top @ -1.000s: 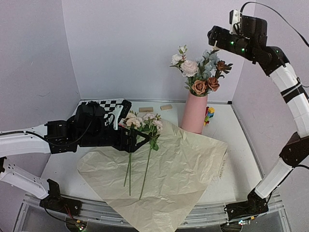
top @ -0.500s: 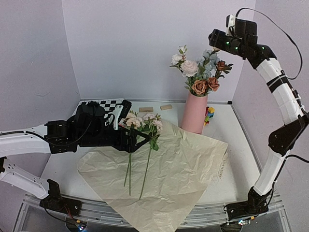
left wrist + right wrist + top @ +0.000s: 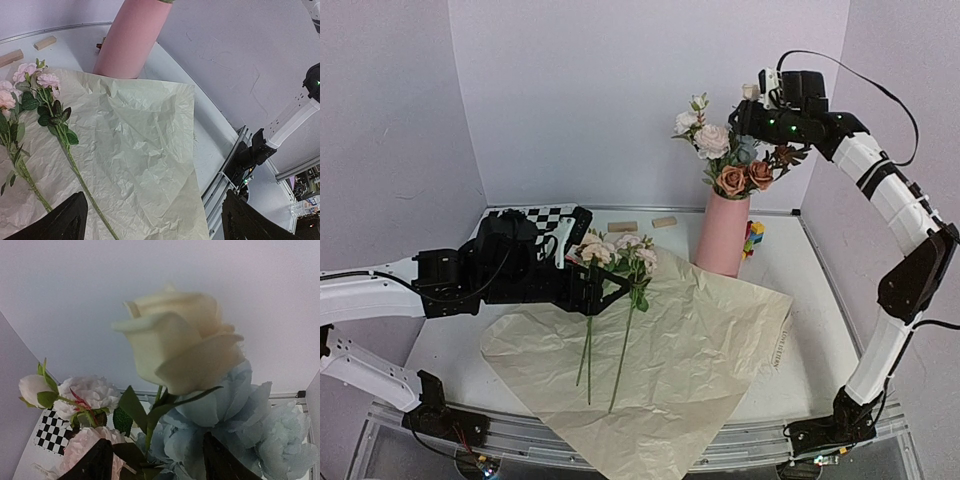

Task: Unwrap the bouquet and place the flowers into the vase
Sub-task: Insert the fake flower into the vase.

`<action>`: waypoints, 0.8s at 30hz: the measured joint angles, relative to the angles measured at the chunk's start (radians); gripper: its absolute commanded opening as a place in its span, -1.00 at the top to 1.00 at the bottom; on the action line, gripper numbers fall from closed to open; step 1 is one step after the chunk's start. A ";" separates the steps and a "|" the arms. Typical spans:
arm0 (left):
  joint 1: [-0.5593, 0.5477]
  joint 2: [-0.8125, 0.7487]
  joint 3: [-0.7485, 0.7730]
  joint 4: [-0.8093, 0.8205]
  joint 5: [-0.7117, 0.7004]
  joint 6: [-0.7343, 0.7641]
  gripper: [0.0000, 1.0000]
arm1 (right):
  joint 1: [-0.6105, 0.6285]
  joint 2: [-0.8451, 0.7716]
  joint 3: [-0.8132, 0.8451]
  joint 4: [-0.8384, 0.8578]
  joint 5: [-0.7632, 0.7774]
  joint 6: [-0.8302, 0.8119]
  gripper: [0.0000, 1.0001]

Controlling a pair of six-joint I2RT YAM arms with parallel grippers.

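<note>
The bouquet's paper (image 3: pixel 700 350) lies spread flat on the table, also seen in the left wrist view (image 3: pixel 140 150). Three pink flowers (image 3: pixel 615 255) with long green stems rest on it (image 3: pixel 47 85). My left gripper (image 3: pixel 610 292) hovers open just above their stems, with nothing between its fingers (image 3: pixel 160 222). The pink vase (image 3: pixel 722 235) stands at the back right (image 3: pixel 127 40) and holds several flowers (image 3: pixel 730 160). My right gripper (image 3: pixel 752 108) is up among those blooms, its fingers apart on either side of a cream rose's (image 3: pixel 180 340) stem (image 3: pixel 156 440). Blue blooms (image 3: pixel 250 425) crowd behind.
Two small wooden blocks (image 3: pixel 623 226) (image 3: pixel 665 221) lie by the back wall. Colourful toy blocks (image 3: pixel 753 238) sit right of the vase. A checkerboard (image 3: pixel 545 218) lies behind my left arm. The table's front rail (image 3: pixel 225 175) runs close to the paper's edge.
My right arm has swung left and down to the flowers in the vase, and its jaws have narrowed around the cream rose's stem. The left arm has not moved.
</note>
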 measured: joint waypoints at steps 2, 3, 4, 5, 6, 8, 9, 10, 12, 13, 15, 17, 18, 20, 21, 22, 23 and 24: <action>0.000 0.000 0.000 0.000 0.000 0.000 -0.89 | 0.000 -0.006 -0.008 0.001 -0.001 -0.002 -0.11; 0.000 0.000 0.000 0.000 0.000 0.000 -0.89 | 0.000 -0.010 -0.008 0.001 -0.001 -0.002 -0.06; 0.000 0.000 0.000 0.000 0.000 0.000 -0.89 | 0.000 -0.017 -0.008 0.002 -0.001 -0.003 -0.03; 0.000 0.002 0.000 0.000 0.000 -0.001 -0.88 | 0.000 -0.028 -0.008 0.002 -0.002 -0.004 -0.01; 0.000 0.003 0.000 0.000 0.000 -0.001 -0.88 | 0.000 -0.039 -0.008 0.002 -0.003 -0.004 0.02; 0.000 0.008 0.000 0.000 0.000 -0.003 -0.88 | 0.000 -0.062 -0.007 0.004 -0.004 -0.007 0.03; 0.000 0.011 0.000 0.000 0.000 -0.003 -0.88 | 0.000 -0.074 -0.004 0.006 -0.005 -0.004 0.03; 0.000 0.015 0.000 0.000 0.000 -0.004 -0.88 | 0.000 -0.083 0.001 0.009 -0.005 -0.002 -0.01; 0.000 0.022 0.000 0.000 0.000 -0.005 -0.88 | 0.000 -0.092 0.012 0.015 -0.005 0.006 -0.05; 0.000 0.024 0.000 0.000 0.000 -0.007 -0.88 | 0.000 -0.096 0.014 0.019 -0.004 0.016 -0.05; 0.000 0.027 0.000 0.000 0.000 -0.013 -0.88 | 0.000 -0.100 0.015 0.020 -0.002 0.044 0.00; 0.000 0.027 0.000 0.000 0.000 -0.019 -0.87 | 0.000 -0.101 0.013 0.020 0.000 0.087 0.05; 0.000 0.027 0.000 0.000 0.000 -0.020 -0.87 | 0.000 -0.101 0.009 0.019 -0.002 0.112 0.06; 0.000 0.027 0.000 0.000 0.000 -0.021 -0.87 | 0.000 -0.101 0.002 0.016 -0.010 0.167 0.09; 0.000 0.027 0.000 0.000 0.000 -0.021 -0.87 | 0.000 -0.101 -0.002 0.015 -0.012 0.190 0.11; 0.000 0.027 0.000 0.000 0.000 -0.022 -0.87 | 0.000 -0.100 -0.005 0.013 -0.012 0.213 0.12; 0.000 0.027 0.000 0.000 0.000 -0.022 -0.87 | 0.000 -0.100 -0.006 0.011 -0.012 0.233 0.13; 0.000 0.027 0.000 0.000 0.000 -0.022 -0.87 | 0.000 -0.099 -0.006 0.009 -0.012 0.252 0.14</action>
